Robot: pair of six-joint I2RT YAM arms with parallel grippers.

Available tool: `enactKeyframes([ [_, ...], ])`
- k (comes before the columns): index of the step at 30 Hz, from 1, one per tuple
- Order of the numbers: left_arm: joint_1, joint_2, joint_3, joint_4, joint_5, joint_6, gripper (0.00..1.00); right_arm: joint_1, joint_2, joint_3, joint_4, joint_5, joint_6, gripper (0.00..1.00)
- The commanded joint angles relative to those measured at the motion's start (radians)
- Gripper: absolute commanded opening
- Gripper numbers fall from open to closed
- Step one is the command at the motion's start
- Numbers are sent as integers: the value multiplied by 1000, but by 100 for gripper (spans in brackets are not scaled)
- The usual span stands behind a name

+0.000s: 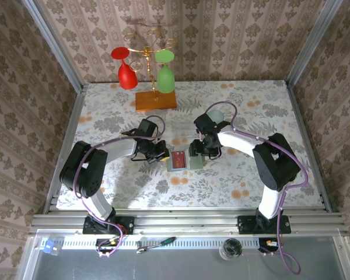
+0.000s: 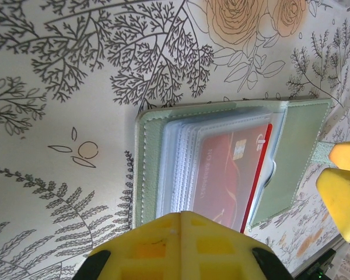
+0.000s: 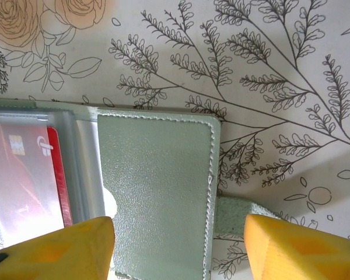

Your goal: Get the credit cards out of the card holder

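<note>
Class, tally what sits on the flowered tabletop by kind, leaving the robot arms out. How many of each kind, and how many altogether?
Wine glasses: 2, the red wine glass and the green wine glass
Racks: 1, the glass rack
Holders: 1, the card holder
Cards showing: 1, the red card
Other things: 1, the pale green round object
Total: 6

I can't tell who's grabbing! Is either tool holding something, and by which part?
The right tool is open astride the flap of the card holder, gripping nothing. The left tool is shut at its card-side edge; pinching or only pressing, cannot be told.
</note>
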Motion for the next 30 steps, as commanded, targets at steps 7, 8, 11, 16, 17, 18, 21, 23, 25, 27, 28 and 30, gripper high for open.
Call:
enactKeyframes([
  [7, -3, -20, -1, 19, 11, -15, 5, -13, 62, 4, 0, 3, -28, 68],
  [8, -3, -20, -2, 18, 13, -13, 5, -14, 59, 2, -4, 2, -26, 68],
  [11, -3, -18, 2, 19, 20, -8, 5, -14, 43, -12, -15, 0, -13, 68],
  [16, -5, -9, 5, 20, 28, -6, 5, -12, 23, -28, -38, -15, 16, 68],
  [17, -5, -6, 7, 20, 30, -6, 5, -12, 15, -34, -35, -22, 23, 68],
  [18, -5, -5, 7, 20, 33, -5, 4, -11, 10, -38, -30, -27, 28, 68],
  [21, -8, 0, 13, 20, 40, 0, 5, -10, -3, -41, -35, -38, 39, 68],
  [23, -11, 4, 20, 20, 44, 2, 5, -5, -10, -38, -40, -38, 44, 68],
  [25, -14, 9, 25, 18, 47, 4, 5, -3, -19, -32, -42, -34, 46, 68],
  [27, -19, 14, 29, 19, 50, 5, 4, -3, -29, -23, -51, -21, 45, 68],
  [28, -21, 17, 31, 19, 52, 7, 4, -3, -34, -20, -52, -10, 46, 68],
  [30, -26, 21, 35, 18, 50, 7, 4, -4, -49, -13, -54, 7, 44, 67],
])
